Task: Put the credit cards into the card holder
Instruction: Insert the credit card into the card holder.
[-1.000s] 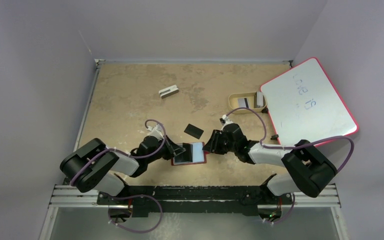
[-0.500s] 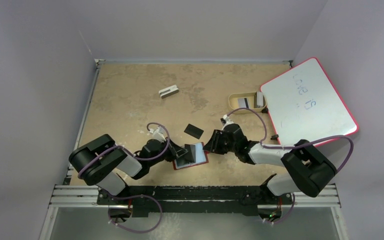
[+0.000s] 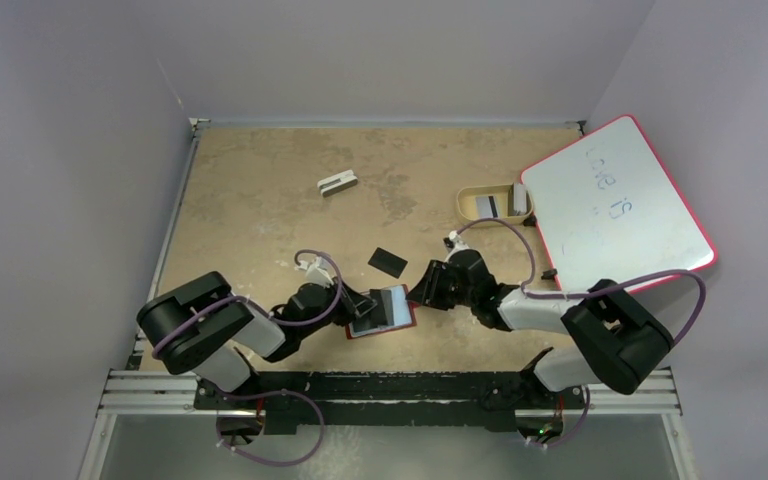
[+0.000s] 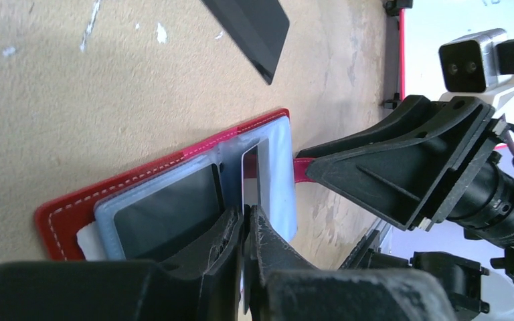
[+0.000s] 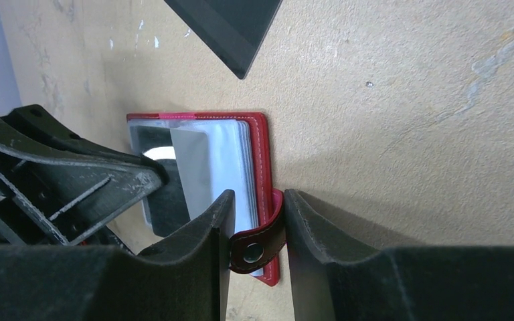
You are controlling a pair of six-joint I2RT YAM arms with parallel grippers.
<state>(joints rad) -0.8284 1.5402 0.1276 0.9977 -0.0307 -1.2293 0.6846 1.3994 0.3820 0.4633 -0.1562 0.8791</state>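
Observation:
The red card holder (image 3: 407,318) lies open on the table, its clear sleeves (image 5: 231,167) facing up. My left gripper (image 4: 249,221) is shut on a thin grey card (image 5: 189,167), held edge-on with its far end down among the sleeves (image 4: 278,174). My right gripper (image 5: 258,231) is part open around the holder's red snap strap (image 5: 260,244) at its right edge. In the top view the left gripper (image 3: 368,306) and the right gripper (image 3: 419,296) flank the holder. A black card (image 3: 388,261) lies flat just beyond it.
A tan tray (image 3: 470,200) with more cards (image 3: 487,205) stands at the back right, beside a red-edged whiteboard (image 3: 615,205). A small grey-white block (image 3: 337,183) lies at the back centre. The black card (image 4: 244,27) is close to both grippers.
My left arm has swung and tilted the card steeper into the holder, and the holder has shifted slightly toward me. In the last half second almost nothing moved. The right gripper stays on the strap.

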